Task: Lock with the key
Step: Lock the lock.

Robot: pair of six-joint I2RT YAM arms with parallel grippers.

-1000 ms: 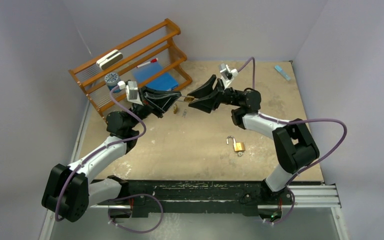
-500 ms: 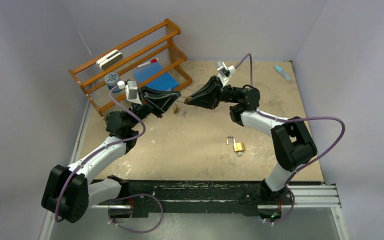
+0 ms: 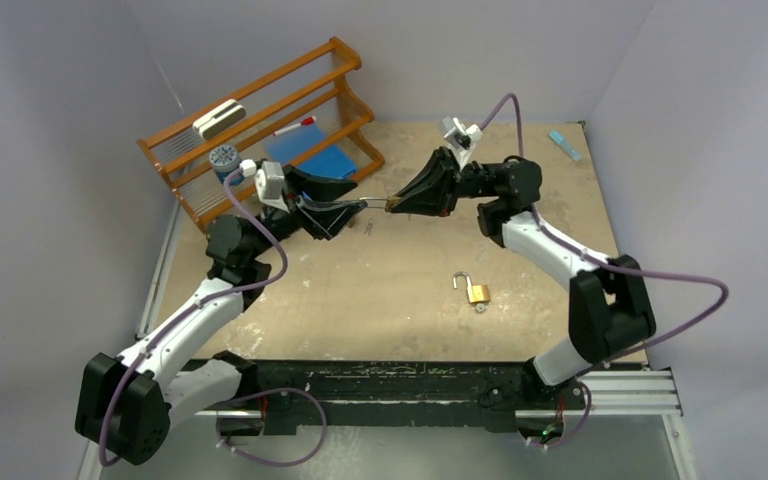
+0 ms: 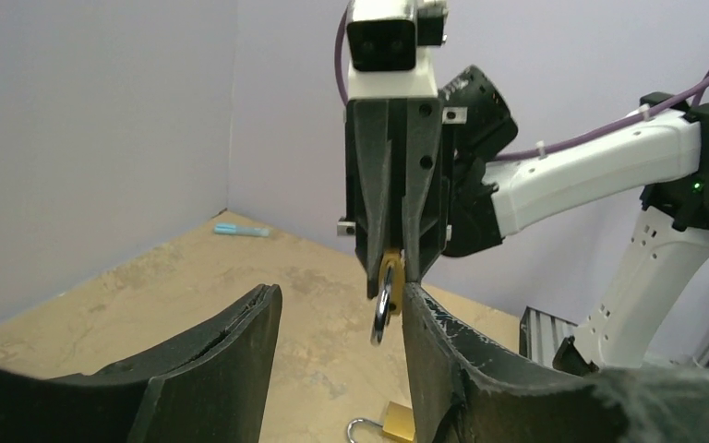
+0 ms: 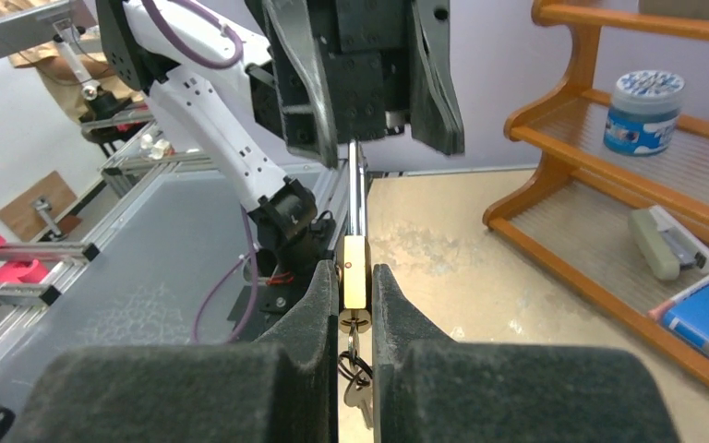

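Note:
My right gripper is shut on a small brass padlock and holds it above the table at the back middle. A key sits in its keyhole, and another key hangs below it on a black ring. The padlock's silver shackle points at my left gripper. That gripper is open, and the shackle lies between its fingers, close to the right finger. I cannot tell whether the shackle is latched.
A second brass padlock with its shackle open lies on the table at the right of the middle. A wooden rack at the back left holds a blue book, a jar and a white block. A light blue stick lies at the back right.
My right gripper has closed on the padlock and drawn back a little to the right with it. My left gripper has opened, and its jaws now stand open round the shackle.

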